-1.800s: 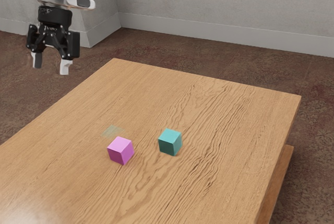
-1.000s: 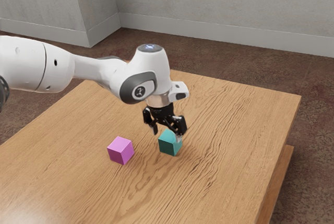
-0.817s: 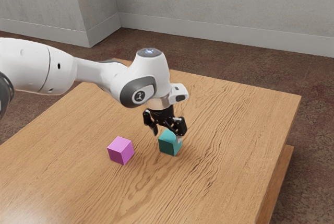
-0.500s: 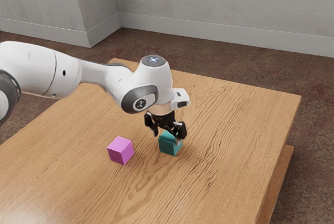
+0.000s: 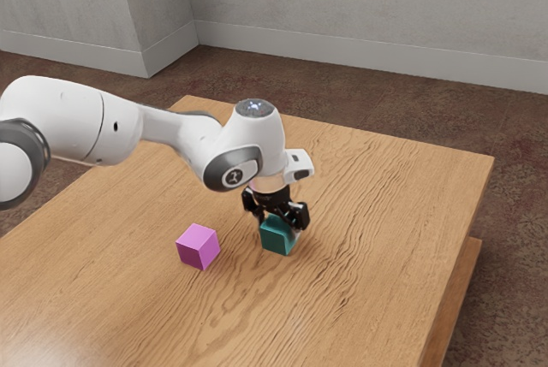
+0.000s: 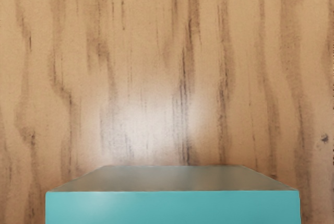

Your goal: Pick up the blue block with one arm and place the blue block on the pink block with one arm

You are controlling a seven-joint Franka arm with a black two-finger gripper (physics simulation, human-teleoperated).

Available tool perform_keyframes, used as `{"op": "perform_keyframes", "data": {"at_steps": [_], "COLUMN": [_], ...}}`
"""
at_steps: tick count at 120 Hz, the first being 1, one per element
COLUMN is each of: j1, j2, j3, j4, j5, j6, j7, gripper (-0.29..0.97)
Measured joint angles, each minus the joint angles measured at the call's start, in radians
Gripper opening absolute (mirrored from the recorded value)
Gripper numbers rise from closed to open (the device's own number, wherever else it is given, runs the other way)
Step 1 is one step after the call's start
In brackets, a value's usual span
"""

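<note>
Since the small blue-green cube (image 5: 279,239) must go up first, the black two-finger gripper (image 5: 276,218) sits low around it; I cannot tell if it squeezes.

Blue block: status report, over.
Gripper open, straddling blue block. It sits on table, not lifted. Pink block apart, top bare.

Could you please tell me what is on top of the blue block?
Just the pincer, low over the blue block. The wrist view shows its top face bare; in the exterior view the pincer covers the block's upper part.
</note>
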Motion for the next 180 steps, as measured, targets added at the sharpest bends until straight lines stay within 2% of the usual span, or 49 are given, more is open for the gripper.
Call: {"op": "perform_keyframes", "data": {"at_steps": [30,49,68,80,99,112,120,134,146,159,180], "j1": [0.000,0.000,0.000,0.003,0.110,0.168,0.200,0.260,0.351,0.419,0.462], "j2": [0.003,0.003,-0.007,-0.075,-0.303,-0.395,-0.421,-0.441,-0.463,-0.471,-0.478], "j3": [0.000,-0.002,-0.033,-0.023,-0.013,-0.038,-0.052,-0.060,-0.142,-0.203,-0.221], "j4": [0.004,0.003,0.081,0.080,-0.233,-0.322,-0.345,-0.378,-0.415,-0.425,-0.425], "j5": [0.008,0.010,0.013,-0.013,-0.086,-0.105,-0.113,-0.166,-0.186,-0.195,-0.213], "j6": [0.009,-0.013,-0.130,-0.200,-0.123,-0.063,-0.038,0.001,0.018,-0.005,-0.060], "j7": [-0.005,-0.008,-0.015,-0.017,-0.006,0.012,0.025,0.066,0.102,0.139,0.187], "gripper": [0.45,0.40,0.37,0.36,0.35,0.35,0.35,0.35,0.36,0.35,0.35]}}
